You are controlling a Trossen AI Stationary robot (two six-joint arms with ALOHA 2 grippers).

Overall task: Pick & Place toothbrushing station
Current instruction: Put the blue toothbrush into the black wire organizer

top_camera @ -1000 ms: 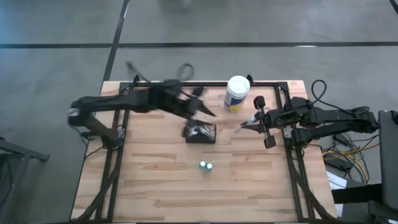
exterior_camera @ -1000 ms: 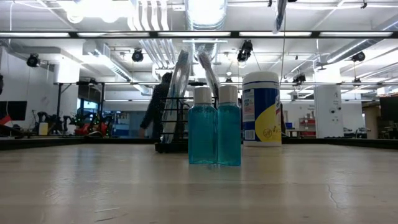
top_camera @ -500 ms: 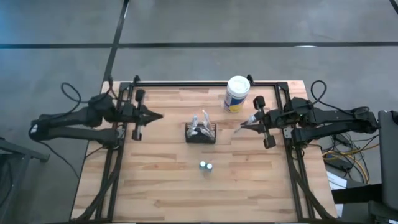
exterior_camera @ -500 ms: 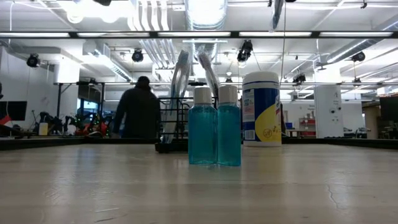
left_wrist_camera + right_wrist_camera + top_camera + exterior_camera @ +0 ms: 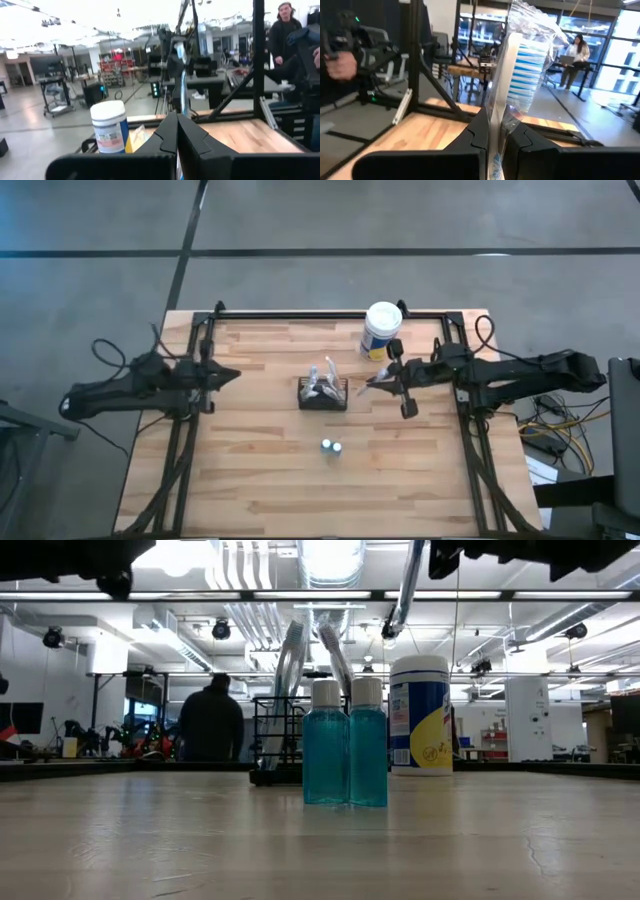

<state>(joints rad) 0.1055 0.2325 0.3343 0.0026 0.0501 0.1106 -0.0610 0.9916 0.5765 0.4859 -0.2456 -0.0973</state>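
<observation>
The toothbrushing station (image 5: pixel 322 393), a small black mesh caddy, stands on the table's middle with two wrapped toothbrushes (image 5: pixel 290 670) leaning upright in it. My right gripper (image 5: pixel 377 383) hovers just right of the caddy, shut on another wrapped toothbrush (image 5: pixel 519 70); in the low view that toothbrush (image 5: pixel 407 590) slants down from above. My left gripper (image 5: pixel 232 373) is shut and empty near the table's left edge; its shut fingers (image 5: pixel 170 135) show in the left wrist view. My right gripper pinches one end of the clear-wrapped toothbrush (image 5: pixel 495 122) between its two fingers. The fingers cross it near its head; its blue-striped part (image 5: pixel 525 75) stands up above the fingers, and the handle hangs down below them. The brush is lifted clear of the table and slants downward toward the caddy.
A white canister (image 5: pixel 381 330) with a yellow-blue label stands at the far edge, right of the caddy. Two small blue bottles (image 5: pixel 331 447) stand together nearer the front. A black frame (image 5: pixel 330 315) borders the table. People (image 5: pixel 212 720) are in the room beyond.
My left arm has drawn back from above the caddy to the table's left edge. My right gripper has moved left toward the caddy, carrying the wrapped toothbrush. The caddy and its brushes stay put.
</observation>
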